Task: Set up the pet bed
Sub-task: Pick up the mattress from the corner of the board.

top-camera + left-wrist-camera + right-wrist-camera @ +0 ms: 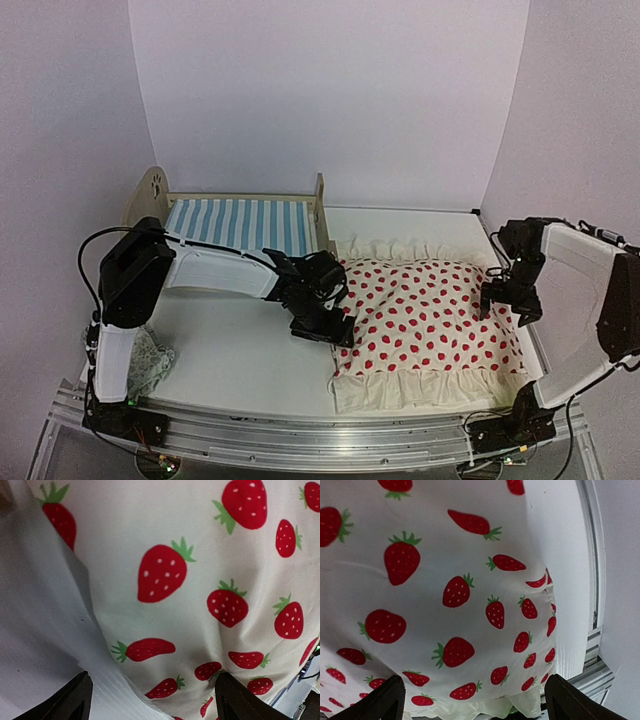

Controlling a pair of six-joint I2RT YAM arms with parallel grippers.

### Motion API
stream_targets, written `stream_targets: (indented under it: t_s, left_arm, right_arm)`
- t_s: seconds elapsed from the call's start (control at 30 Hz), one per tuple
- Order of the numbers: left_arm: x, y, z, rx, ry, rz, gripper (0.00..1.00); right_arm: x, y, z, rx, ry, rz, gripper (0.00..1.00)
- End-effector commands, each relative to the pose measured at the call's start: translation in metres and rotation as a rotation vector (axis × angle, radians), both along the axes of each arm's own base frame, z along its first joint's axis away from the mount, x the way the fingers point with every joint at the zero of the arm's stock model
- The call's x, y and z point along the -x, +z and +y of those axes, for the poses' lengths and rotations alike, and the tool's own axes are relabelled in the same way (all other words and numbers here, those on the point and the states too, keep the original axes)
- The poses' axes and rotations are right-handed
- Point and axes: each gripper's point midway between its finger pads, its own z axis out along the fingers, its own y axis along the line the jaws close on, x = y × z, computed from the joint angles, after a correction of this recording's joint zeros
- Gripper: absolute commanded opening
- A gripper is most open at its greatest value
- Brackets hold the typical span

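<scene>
**A:** Where's the pet bed?

**B:** The pet bed stands at the back left of the tabletop, against the wall. Its rounded headboard is on the left, and the blue-and-white striped mattress lies in the frame.

**A:** And the left pincer?

**B:** The left pincer is spread wide and pinches nothing. It hangs over the left edge of the blanket, with one finger above the bare tabletop and the other above the cloth. I cannot tell whether it touches.

**A:** What is the blanket like?

**B:** It is cream with red strawberries and a ruffled border. It lies spread over the right half of the tabletop, with its back left corner near the foot of the bed.

**A:** And the right pincer?

**B:** The right pincer is also spread wide with nothing in it, above the blanket's right side.

**A:** Anything else?

**B:** A small pale patterned pillow lies at the front left, by the left arm's base and partly hidden by it, well apart from the bed.
</scene>
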Motion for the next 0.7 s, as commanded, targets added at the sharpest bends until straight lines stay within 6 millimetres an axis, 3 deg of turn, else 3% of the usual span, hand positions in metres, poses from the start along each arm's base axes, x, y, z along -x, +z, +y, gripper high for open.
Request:
stream_targets:
  t_s: [0.0,0.13,0.37,0.5,0.6,0.67]
  left_arm:
    - [-0.001,0.017,-0.027,0.105,-0.048,-0.006,0.86]
    - [-0.001,0.014,-0.033,0.124,-0.036,0.018,0.83]
    - [0.001,0.008,-0.046,0.153,-0.027,0.064,0.7]
    - [-0.006,0.015,-0.054,0.188,-0.007,0.045,0.4]
    - [-0.006,0.021,-0.068,0.234,-0.023,0.062,0.06]
    - [-0.01,0.031,-0.078,0.248,-0.04,0.061,0.0]
  right_arm:
    - [-0.002,-0.021,0.009,-0.06,0.022,0.01,0.98]
    - [-0.001,-0.028,0.012,-0.076,0.038,0.007,0.95]
    - [0.013,-0.048,0.02,-0.126,0.048,0.07,0.77]
    - [0.017,-0.052,0.024,-0.15,0.04,0.086,0.62]
    - [0.012,-0.047,0.026,-0.16,0.027,0.066,0.52]
    - [0.006,-0.042,0.03,-0.179,0.019,0.046,0.44]
